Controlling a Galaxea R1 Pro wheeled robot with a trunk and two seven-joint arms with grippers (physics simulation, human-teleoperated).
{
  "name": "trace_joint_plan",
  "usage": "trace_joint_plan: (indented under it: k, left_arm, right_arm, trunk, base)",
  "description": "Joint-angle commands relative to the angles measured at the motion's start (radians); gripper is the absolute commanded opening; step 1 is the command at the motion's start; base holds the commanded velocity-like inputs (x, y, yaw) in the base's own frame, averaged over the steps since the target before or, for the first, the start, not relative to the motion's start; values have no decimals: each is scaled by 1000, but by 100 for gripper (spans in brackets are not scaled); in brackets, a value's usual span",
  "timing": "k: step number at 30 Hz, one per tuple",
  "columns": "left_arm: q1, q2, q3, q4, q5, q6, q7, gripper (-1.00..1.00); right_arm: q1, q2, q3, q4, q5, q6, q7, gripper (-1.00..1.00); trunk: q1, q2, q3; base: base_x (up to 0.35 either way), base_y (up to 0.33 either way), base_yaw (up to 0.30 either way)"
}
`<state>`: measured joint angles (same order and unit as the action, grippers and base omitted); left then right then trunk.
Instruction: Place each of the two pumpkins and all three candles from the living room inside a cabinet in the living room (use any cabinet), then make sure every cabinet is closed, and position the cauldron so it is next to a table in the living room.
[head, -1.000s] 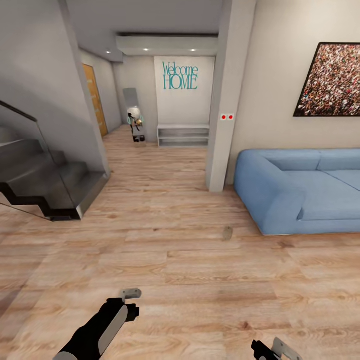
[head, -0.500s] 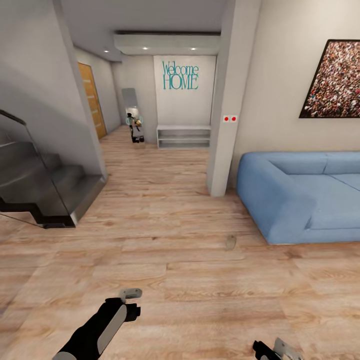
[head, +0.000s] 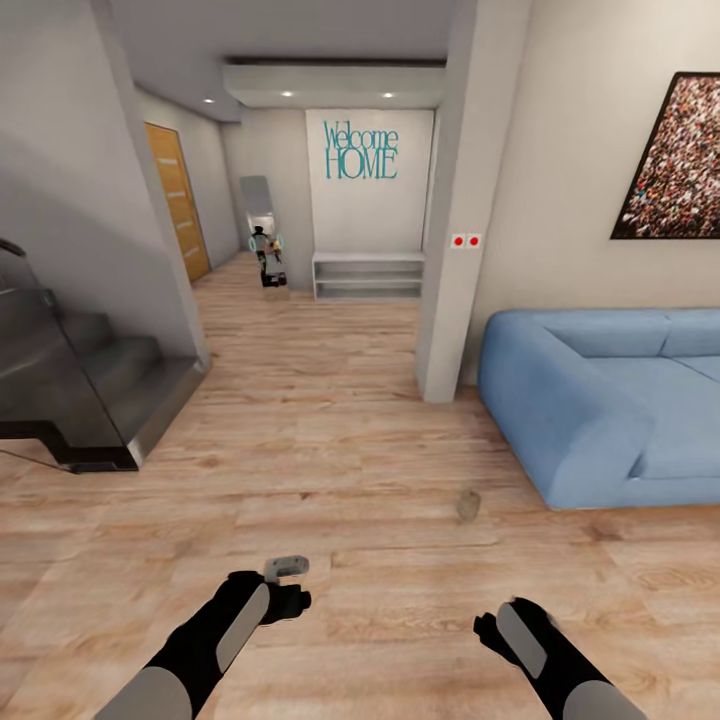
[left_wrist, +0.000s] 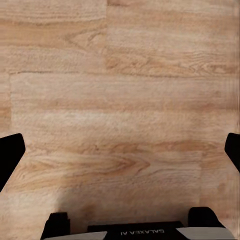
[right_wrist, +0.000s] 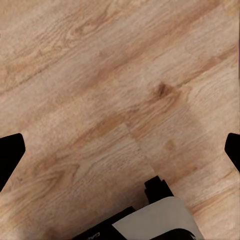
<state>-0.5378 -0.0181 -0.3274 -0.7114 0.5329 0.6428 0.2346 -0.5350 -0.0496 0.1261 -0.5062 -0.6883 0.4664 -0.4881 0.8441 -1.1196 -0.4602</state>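
Two grippers logged, low in the frame over bare wood floor (head: 360, 470): left gripper (head: 290, 568), right gripper (head: 487, 628), fingers of both spread wide, nothing held. Small brownish object (head: 467, 506), unidentifiable, lies ahead at centre-right beside the blue sofa (head: 590, 400), nearer the right gripper.

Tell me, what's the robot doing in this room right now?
It isn't holding anything. Both arms hang low over the wooden floor, and the left gripper and right gripper are open with only floorboards between their fingers. It looks to be on its way through the house: ahead are a blue sofa, dark stairs, a small brownish thing on the floor, and a hallway with a "Welcome HOME" sign.
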Motion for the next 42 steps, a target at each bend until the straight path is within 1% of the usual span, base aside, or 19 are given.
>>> trace_joint_plan:
  k: [1, 5, 13, 26, 42]
  left_arm:
    - [0, -3, 0, 0, -1, 0, 0, 100]
    - [-1, -8, 1, 1, -1, 0, 0, 100]
    - [-1, -8, 1, 1, 1, 1, 0, 100]
    - [-1, -8, 1, 1, 1, 2, 0, 100]
    - [-1, -8, 1, 1, 1, 2, 0, 100]
  right_arm:
    - [0, -1, 5, 1, 2, 0, 0, 100]
    - [0, -2, 11, 0, 6, 0, 2, 100]
    - [0, -3, -2, -1, 1, -5, 3, 100]
    - [-1, -3, -5, -1, 1, -8, -1, 100]
    - [0, -3, -3, -1, 3, -8, -1, 100]
  trunk:
    - [0, 0, 0]
    - [0, 0, 0]
    - [0, 0, 0]
    - [0, 0, 0]
    - [0, 0, 0]
  base:
    - [328, 0, 0]
    - [328, 0, 0]
    - [328, -7, 0]
    - [316, -133, 0]
    - [322, -31, 0]
